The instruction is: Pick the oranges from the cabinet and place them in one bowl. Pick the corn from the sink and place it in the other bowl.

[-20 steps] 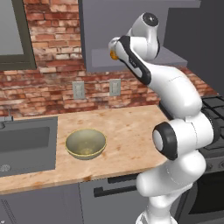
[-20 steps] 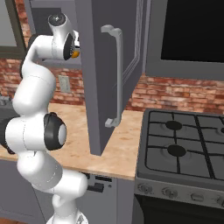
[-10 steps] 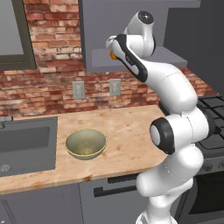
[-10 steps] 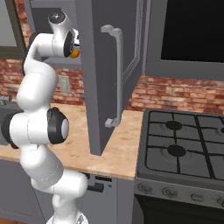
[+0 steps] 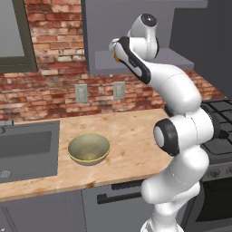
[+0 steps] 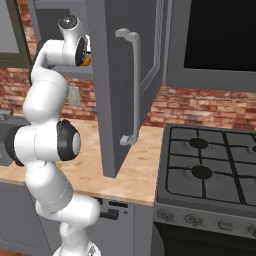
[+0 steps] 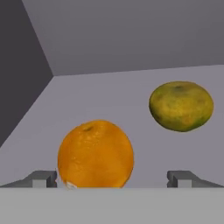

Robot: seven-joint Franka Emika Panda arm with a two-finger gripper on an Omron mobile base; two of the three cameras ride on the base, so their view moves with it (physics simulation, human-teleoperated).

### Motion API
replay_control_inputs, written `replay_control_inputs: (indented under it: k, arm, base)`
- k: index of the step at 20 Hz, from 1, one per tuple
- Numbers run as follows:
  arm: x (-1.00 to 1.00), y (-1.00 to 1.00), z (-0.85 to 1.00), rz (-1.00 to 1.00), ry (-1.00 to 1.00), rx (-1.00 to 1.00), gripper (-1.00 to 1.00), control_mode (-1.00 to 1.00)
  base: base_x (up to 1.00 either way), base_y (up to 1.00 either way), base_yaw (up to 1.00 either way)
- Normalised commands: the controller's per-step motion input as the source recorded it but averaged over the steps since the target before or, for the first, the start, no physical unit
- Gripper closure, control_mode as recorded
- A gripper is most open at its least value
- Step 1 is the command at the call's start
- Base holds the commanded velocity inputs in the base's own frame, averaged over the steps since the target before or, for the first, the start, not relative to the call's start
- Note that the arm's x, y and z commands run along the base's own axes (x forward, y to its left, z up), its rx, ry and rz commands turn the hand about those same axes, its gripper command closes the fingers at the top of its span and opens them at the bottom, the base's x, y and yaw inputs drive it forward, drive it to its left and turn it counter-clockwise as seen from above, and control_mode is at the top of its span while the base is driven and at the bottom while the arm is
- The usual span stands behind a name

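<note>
Leaning further in than a second ago, the arm reaches deeper into the cabinet (image 5: 136, 59). Left base view: one bowl (image 5: 89, 148) waits at 7 o'clock of the wrist, fingers hidden. Right base view: the door (image 6: 131, 85) cuts off the shelf. Hand view: gripper (image 7: 112, 177) spread wide, empty; bright orange (image 7: 96, 154) toward 11 o'clock, yellow-green orange (image 7: 181, 105) at 1.

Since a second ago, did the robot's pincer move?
Yes. In the left base view the hand end of the arm has slid left along the grey cabinet shelf, farther from the stove side.
</note>
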Motion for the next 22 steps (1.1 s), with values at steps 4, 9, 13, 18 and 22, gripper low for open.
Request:
replay_control_inputs:
  k: [4, 9, 13, 18, 22]
  arm:
    - [0.22, 0.0, -0.24, 0.0, 0.0, 0.0, -1.0, -1.0]
    - [0.23, 0.03, -0.03, 0.0, 0.0, 0.0, -1.0, -1.0]
    - [0.17, 0.08, 0.0, 0.0, 0.0, 0.0, -1.0, -1.0]
    - [0.01, 0.06, 0.0, 0.0, 0.02, 0.0, -1.0, -1.0]
    - [0.0, 0.0, 0.0, 0.0, 0.01, 0.0, -1.0, -1.0]
  base:
    - [0.0, 0.0, 0.0]
    - [0.0, 0.0, 0.0]
    - [0.0, 0.0, 0.0]
    - [0.0, 0.0, 0.0]
    - [0.0, 0.0, 0.0]
